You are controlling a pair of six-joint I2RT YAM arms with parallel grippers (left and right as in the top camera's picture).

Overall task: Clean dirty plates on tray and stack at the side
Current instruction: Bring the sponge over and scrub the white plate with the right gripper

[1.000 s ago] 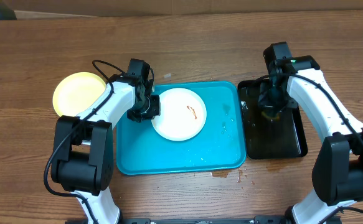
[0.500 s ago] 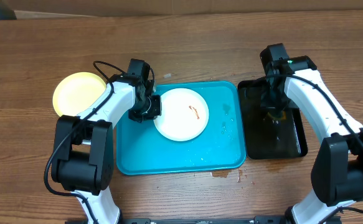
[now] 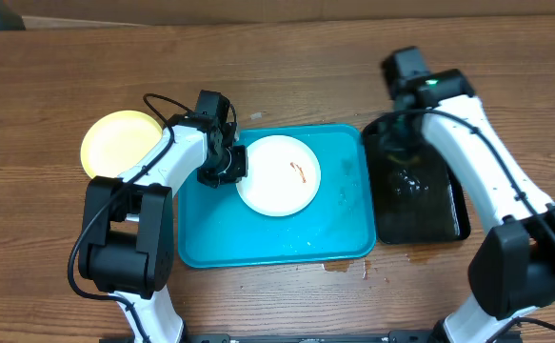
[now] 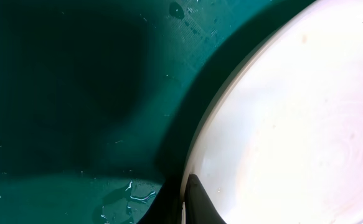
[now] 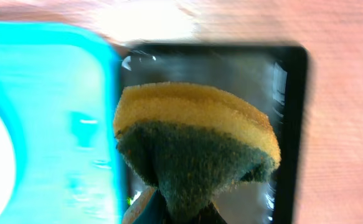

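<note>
A white plate (image 3: 277, 176) with a small brown smear lies in the turquoise tray (image 3: 258, 243). My left gripper (image 3: 223, 168) is shut on the plate's left rim; in the left wrist view its fingertips (image 4: 192, 198) pinch the edge of the white plate (image 4: 287, 124) over the wet tray (image 4: 69, 93). A pale yellow plate (image 3: 117, 141) rests on the table to the left of the tray. My right gripper (image 3: 394, 136) is shut on a yellow-and-green sponge (image 5: 193, 134), held above the left part of the black tray (image 5: 290, 93), close to the turquoise tray (image 5: 50, 93).
The glossy black tray (image 3: 420, 205) holds water and sits right of the turquoise tray. Small brown spills (image 3: 348, 267) mark the wooden table in front of the trays. Water drops lie on the turquoise tray's floor.
My right arm has lifted the sponge off the black tray and moved it left and to the back, toward the turquoise tray. The left gripper and its plate have barely moved.
</note>
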